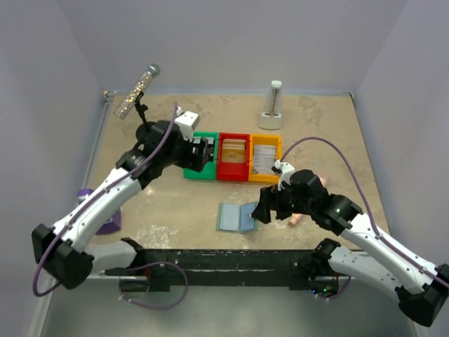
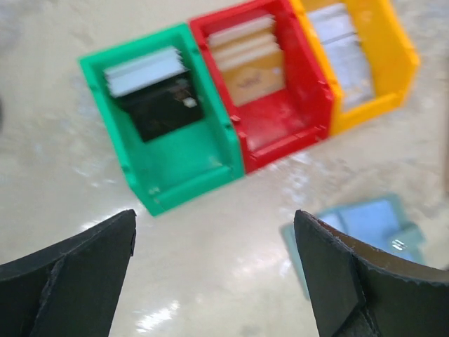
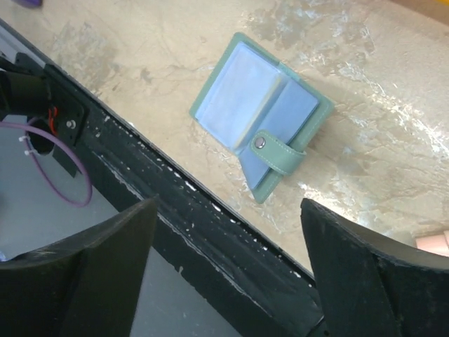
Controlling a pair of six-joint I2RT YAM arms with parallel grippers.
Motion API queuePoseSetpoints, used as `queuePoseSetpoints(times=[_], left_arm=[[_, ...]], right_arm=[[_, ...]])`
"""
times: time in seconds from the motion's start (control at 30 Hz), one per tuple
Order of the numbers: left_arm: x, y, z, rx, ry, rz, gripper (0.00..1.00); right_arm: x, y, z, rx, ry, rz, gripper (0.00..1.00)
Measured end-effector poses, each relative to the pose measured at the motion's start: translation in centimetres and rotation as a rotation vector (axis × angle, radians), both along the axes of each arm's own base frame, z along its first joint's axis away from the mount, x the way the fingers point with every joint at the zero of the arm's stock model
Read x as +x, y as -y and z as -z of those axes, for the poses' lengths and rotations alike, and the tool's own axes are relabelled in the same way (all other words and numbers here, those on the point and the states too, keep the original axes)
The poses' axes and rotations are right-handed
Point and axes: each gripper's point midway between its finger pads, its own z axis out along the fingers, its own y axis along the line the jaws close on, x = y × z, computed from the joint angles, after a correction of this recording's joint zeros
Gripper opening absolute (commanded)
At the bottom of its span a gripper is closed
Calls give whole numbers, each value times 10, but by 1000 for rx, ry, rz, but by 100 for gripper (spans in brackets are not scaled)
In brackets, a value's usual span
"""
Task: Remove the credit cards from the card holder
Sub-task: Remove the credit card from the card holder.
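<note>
The card holder [image 1: 236, 217] lies open and flat on the table near the front edge, pale blue-grey with a snap tab [image 3: 277, 151]. It also shows in the right wrist view [image 3: 263, 116] and the left wrist view [image 2: 382, 221]. The credit cards sit in three bins: dark and whitish ones in the green bin [image 2: 158, 98], tan ones in the red bin [image 2: 249, 60], whitish ones in the yellow bin [image 2: 340, 49]. My left gripper [image 2: 214, 217] hangs open and holds nothing, above the table beside the green bin [image 1: 203, 158]. Just right of the holder, my right gripper [image 3: 228, 203] is open with nothing between its fingers.
A black rail [image 1: 224, 258] runs along the table's front edge. A glittery tube [image 1: 137, 91] stands at the back left and a white stand [image 1: 272, 109] at the back. A purple object [image 1: 109, 217] lies at the left. A pink thing [image 1: 298, 217] lies under the right arm.
</note>
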Motion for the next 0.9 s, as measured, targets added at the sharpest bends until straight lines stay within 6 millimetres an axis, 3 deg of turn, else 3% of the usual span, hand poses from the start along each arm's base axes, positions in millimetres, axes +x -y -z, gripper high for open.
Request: queuePoseSetpoints(times=[0.17,0.33,0.4,0.5,0.6,0.67,0.73,0.83,0.9], left_arm=[[-58,31,10,-232,-84,45,100],[-116,71,54,-255,-237,98,100],[-131,72,77,-278,-287,71,100],[-145,58,112,-324,-352,-10,90],[-153,50,130,-350,-393,-67,77],[-153,53,131,-380,-404,-86,67],[-151,59,129,-427,-406,-94,62],[-151,67,132,-469,-427,-93,61],[-153,70,136,-480,-449,-93,62]], right_arm=[[-3,2,4,8,2,1,65],[-7,-5,13,-8,-34,-18,49],[-10,-10,19,-17,-56,-29,43],[-13,-18,29,-36,-93,-46,39],[-18,-28,39,-57,-122,-77,31],[-21,-34,45,-72,-137,-94,27],[-22,-36,55,-103,-155,-96,35],[-15,-27,67,-179,-160,-32,63],[-10,-15,65,-206,-129,23,72]])
